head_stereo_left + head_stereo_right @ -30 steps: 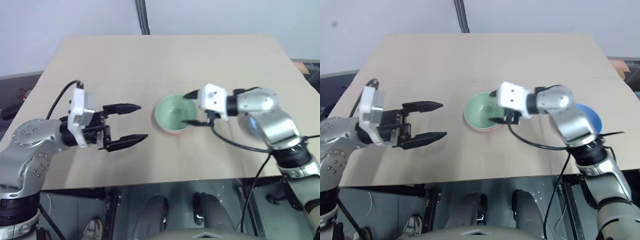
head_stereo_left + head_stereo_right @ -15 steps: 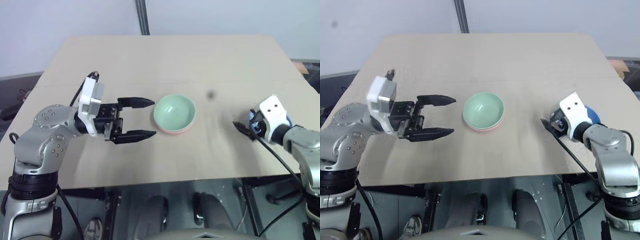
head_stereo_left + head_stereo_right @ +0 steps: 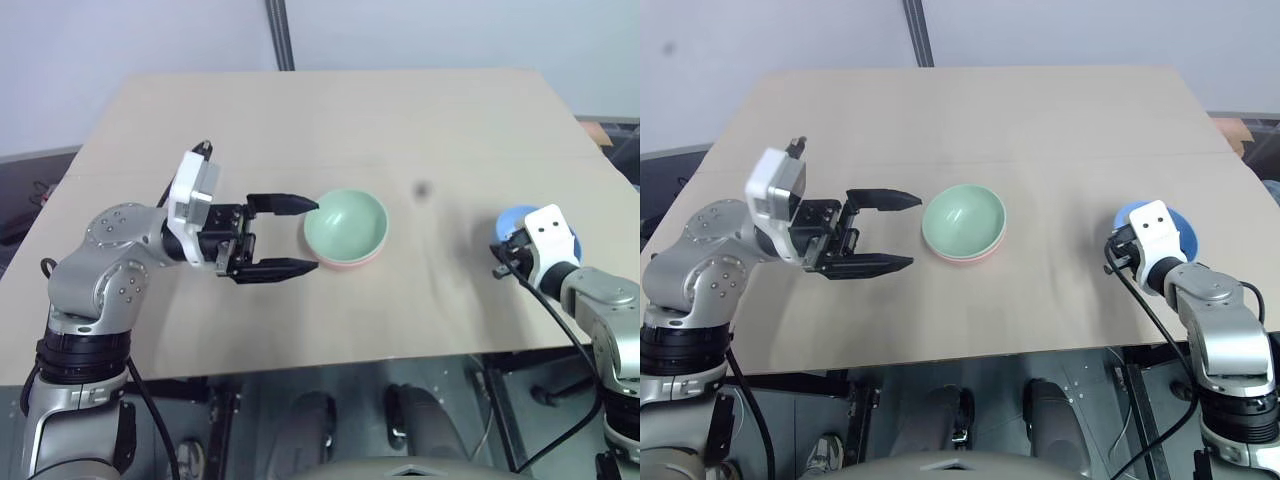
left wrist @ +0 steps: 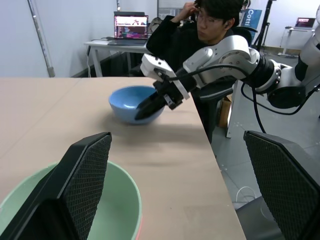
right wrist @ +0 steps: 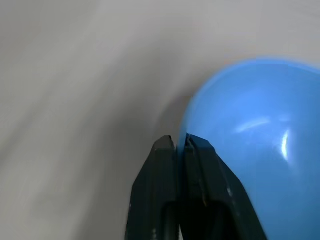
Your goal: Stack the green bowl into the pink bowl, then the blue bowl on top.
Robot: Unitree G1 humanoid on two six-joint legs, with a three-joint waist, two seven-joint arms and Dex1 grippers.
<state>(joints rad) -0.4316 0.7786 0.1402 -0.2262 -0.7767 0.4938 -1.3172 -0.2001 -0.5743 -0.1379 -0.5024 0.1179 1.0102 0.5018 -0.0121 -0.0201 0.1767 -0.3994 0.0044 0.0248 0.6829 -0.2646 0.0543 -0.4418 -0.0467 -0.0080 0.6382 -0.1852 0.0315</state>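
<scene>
The pale green bowl (image 3: pixel 345 222) sits nested in the pink bowl (image 3: pixel 347 265), of which a thin rim shows beneath it, at the table's middle. My left gripper (image 3: pixel 914 231) is open and level just left of that stack, its fingers (image 4: pixel 85 175) pointing at it. The blue bowl (image 3: pixel 1185 225) rests near the table's right edge. My right gripper (image 5: pixel 177 142) is shut on the blue bowl's (image 5: pixel 250 150) near-left rim, one finger outside and one inside. The left wrist view shows the right gripper (image 4: pixel 145 111) at the blue bowl (image 4: pixel 127 97).
The tan table (image 3: pixel 330 120) has open surface behind the bowls; its front edge (image 3: pixel 330 365) runs close to both arms. Past the right edge a person (image 4: pixel 210 20) sits by a desk with a laptop (image 4: pixel 131 26).
My right gripper left the green bowl, swung right and down to the blue bowl, and shut. My left gripper edged right, closer to the stacked bowls, still open.
</scene>
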